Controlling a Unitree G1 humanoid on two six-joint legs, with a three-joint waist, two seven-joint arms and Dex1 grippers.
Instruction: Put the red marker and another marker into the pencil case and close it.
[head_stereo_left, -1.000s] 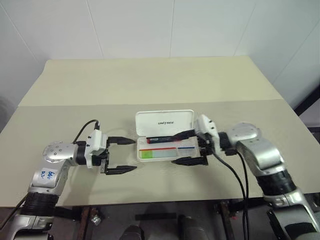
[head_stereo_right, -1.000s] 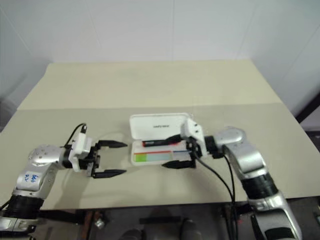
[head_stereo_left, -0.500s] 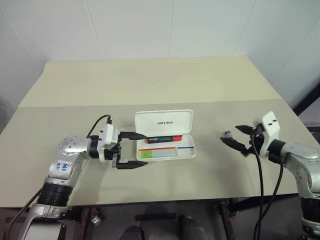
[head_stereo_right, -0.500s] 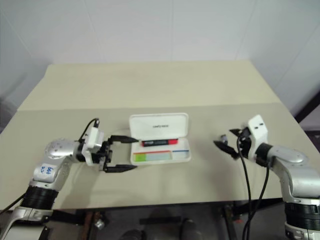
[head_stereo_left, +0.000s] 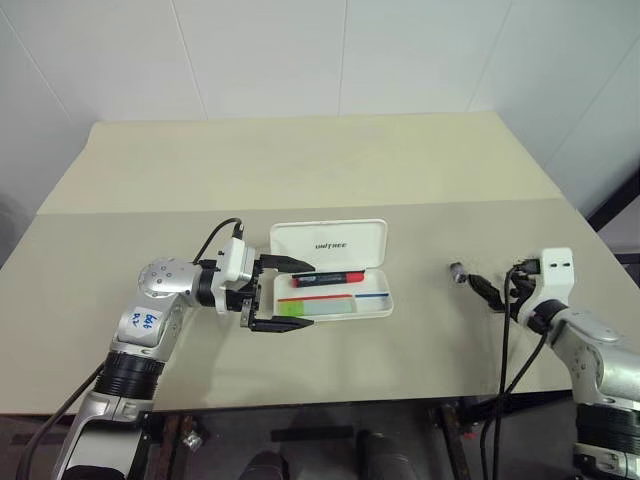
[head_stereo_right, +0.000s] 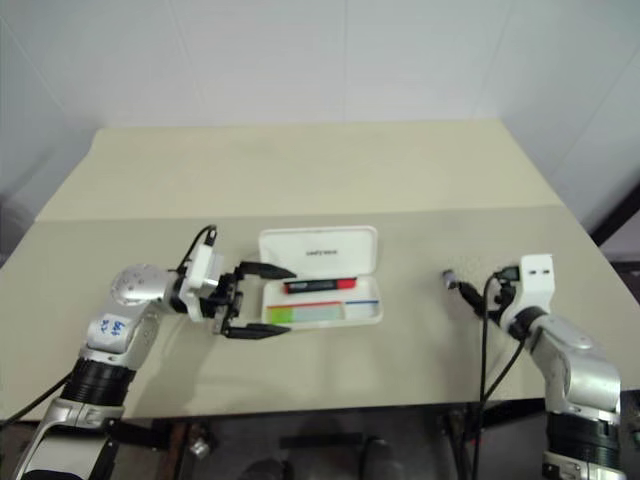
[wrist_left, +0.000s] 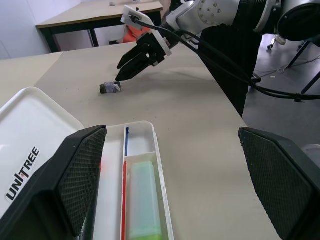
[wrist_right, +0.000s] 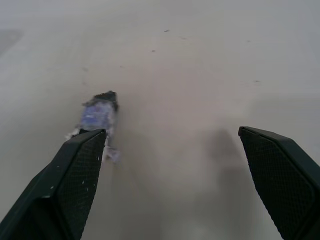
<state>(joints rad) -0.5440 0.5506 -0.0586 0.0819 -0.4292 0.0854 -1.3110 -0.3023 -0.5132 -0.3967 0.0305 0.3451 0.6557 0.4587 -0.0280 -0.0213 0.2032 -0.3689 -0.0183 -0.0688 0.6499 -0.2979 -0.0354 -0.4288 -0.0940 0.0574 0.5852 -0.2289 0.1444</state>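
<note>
Swinging away from the pencil case (head_stereo_left: 332, 278), the right tool (head_stereo_left: 488, 292) now sits far right on the table (head_stereo_left: 300, 170), wide open and empty, beside a small crumpled object (head_stereo_left: 458, 271) (perhaps a wrapper). Left tool (head_stereo_left: 284, 294) has closed in on the case's left end, spread wide, empty. Inside the open case lie the red marker (head_stereo_left: 327, 279) and green highlighter (head_stereo_left: 314, 308).

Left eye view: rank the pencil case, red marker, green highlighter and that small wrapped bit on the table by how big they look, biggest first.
1. Pencil case, clearly largest.
2. and 3. Red marker and green highlighter look about alike; the left tool covers the ends nearest it, so unranked.
4. Small wrapped bit, smallest.
</note>
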